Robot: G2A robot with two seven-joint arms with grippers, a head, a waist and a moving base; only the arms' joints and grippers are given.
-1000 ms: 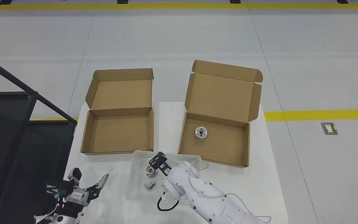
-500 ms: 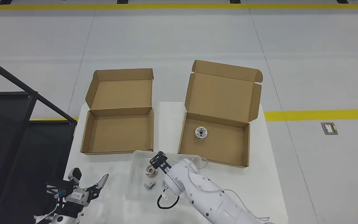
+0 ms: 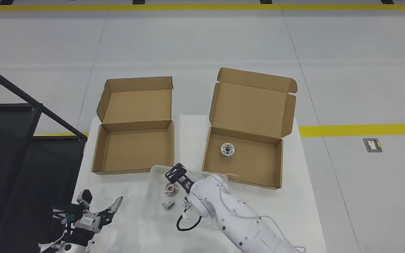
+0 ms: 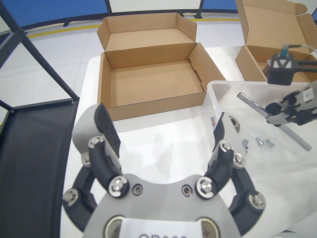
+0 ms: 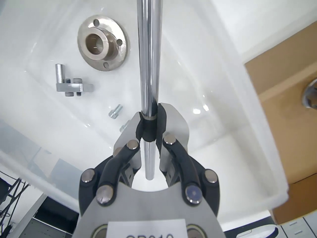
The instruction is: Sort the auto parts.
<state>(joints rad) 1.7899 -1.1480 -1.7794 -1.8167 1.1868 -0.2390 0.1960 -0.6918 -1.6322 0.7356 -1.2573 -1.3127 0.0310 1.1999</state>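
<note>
**Right gripper clamped on a steel rod over the parts bin**

The right gripper (image 5: 149, 125) is closed on a polished steel rod (image 5: 148, 58), its pads pinching the rod nearer one end, so that the long part juts forward past the fingertips. The rod hangs over the inside of a clear plastic bin (image 5: 230, 58); whether its far end touches the bin floor cannot be told. On the bin floor lie a round flange (image 5: 102, 46), a small bracket with bolts (image 5: 71, 86) and two loose bolts (image 5: 115, 111), all apart from the rod.

The bin stands at the near edge of the white table (image 3: 190, 136), in front of two open cardboard boxes. The left box (image 3: 133, 148) has a bare floor. The right box (image 3: 253, 164) holds one round metal part (image 3: 228, 149).

The left gripper (image 4: 161, 122) is spread wide and holds nothing, near the table's front left corner, beside the bin.
</note>
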